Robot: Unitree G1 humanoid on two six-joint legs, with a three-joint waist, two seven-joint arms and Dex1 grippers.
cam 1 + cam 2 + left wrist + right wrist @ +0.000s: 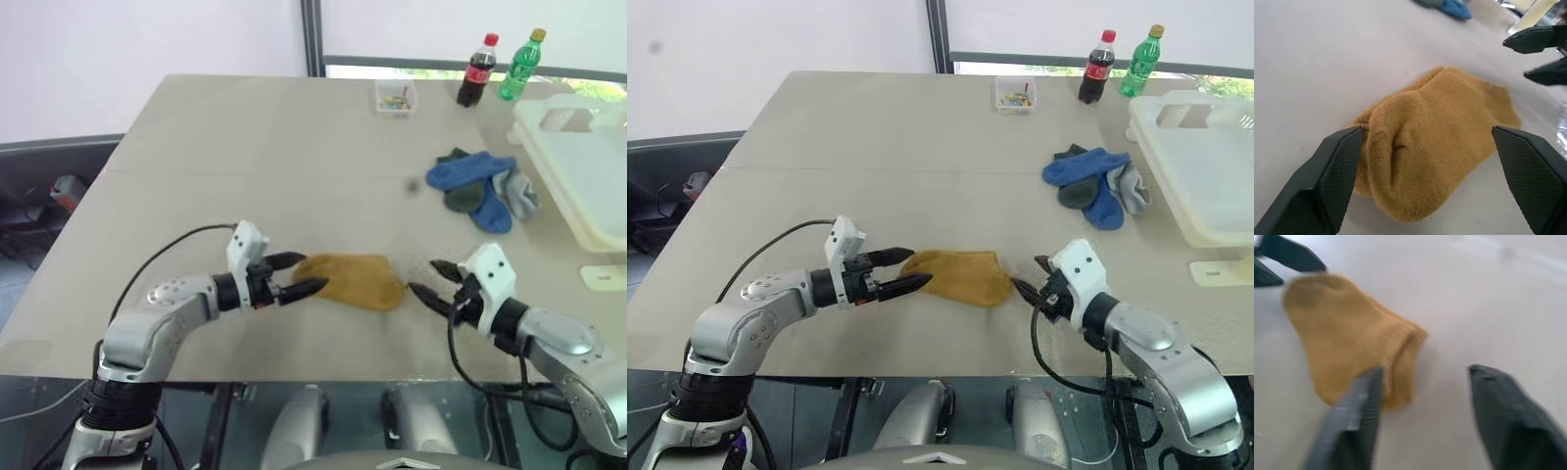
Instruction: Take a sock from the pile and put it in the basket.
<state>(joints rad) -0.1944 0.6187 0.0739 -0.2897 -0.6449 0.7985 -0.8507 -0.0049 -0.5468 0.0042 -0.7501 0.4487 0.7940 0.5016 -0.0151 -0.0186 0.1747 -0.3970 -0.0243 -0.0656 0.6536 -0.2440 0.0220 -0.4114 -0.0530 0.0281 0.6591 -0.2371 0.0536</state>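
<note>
A mustard-yellow sock (pixel 351 280) lies flat on the table near its front edge, apart from the pile (pixel 482 186) of blue, grey and dark green socks further back on the right. My left gripper (pixel 313 271) is open at the sock's left end, its fingers (pixel 1327 181) standing on either side of the fabric without pinching it. At the sock's right end my right gripper (pixel 421 275) is open too, and one finger (pixel 1359 416) stands just beside the cuff. The cream-white basket (pixel 588 166) stands at the table's right edge, to the right of the pile.
At the table's back stand a small clear box (pixel 395 96), a cola bottle (pixel 477 70) and a green bottle (pixel 521 65). A small white piece (pixel 602 277) lies by the right edge. The table's front edge runs just below both grippers.
</note>
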